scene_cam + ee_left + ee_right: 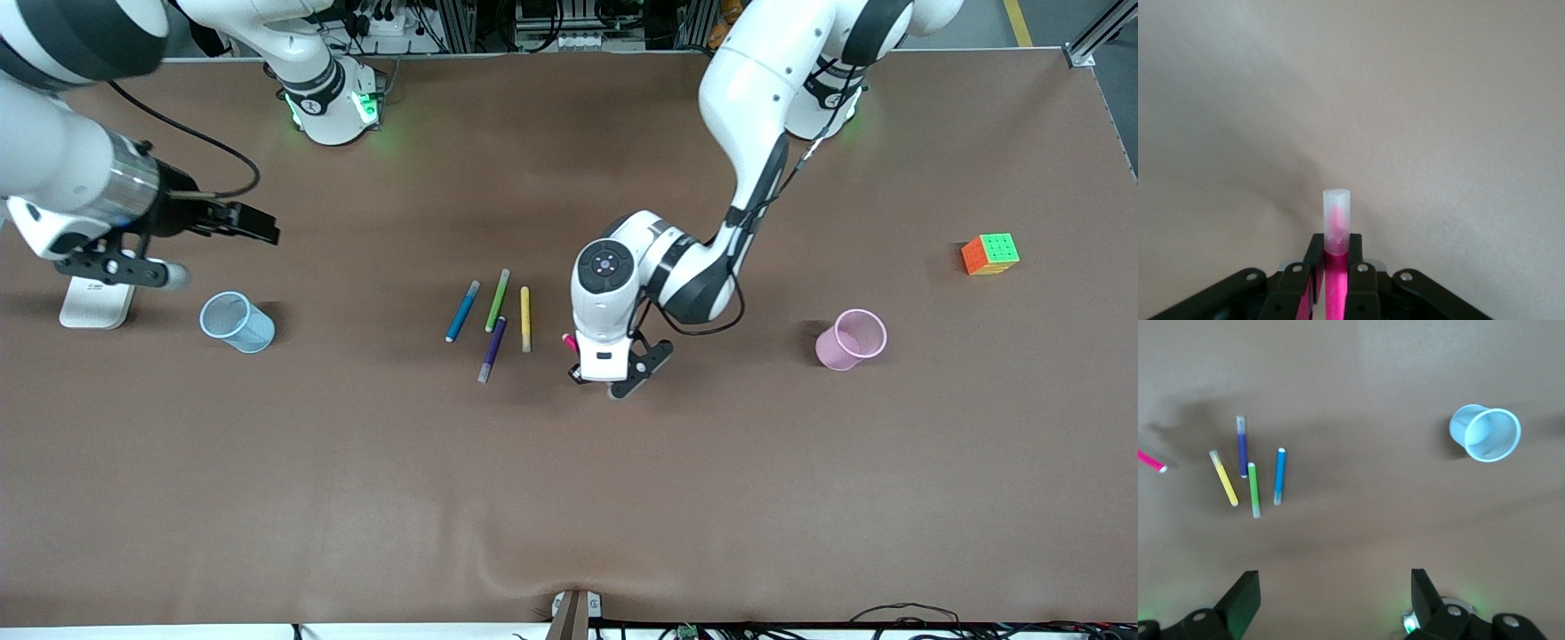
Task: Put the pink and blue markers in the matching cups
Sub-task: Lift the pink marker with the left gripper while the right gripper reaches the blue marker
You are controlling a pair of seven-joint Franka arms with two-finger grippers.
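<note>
My left gripper (612, 372) is shut on the pink marker (1336, 267), low over the table beside the row of markers. The marker's pale cap (1337, 217) sticks out past the fingertips, and a bit of pink shows in the front view (569, 340). The blue marker (462, 311) lies on the table and also shows in the right wrist view (1280, 477). The light blue cup (236, 322) stands toward the right arm's end. The pink cup (852, 339) stands toward the left arm's end. My right gripper (253, 222) is open and empty, up over the table near the blue cup (1485, 433).
A green marker (497, 300), a yellow marker (525, 318) and a purple marker (492, 348) lie beside the blue one. A coloured puzzle cube (989, 254) sits toward the left arm's end, farther from the front camera than the pink cup.
</note>
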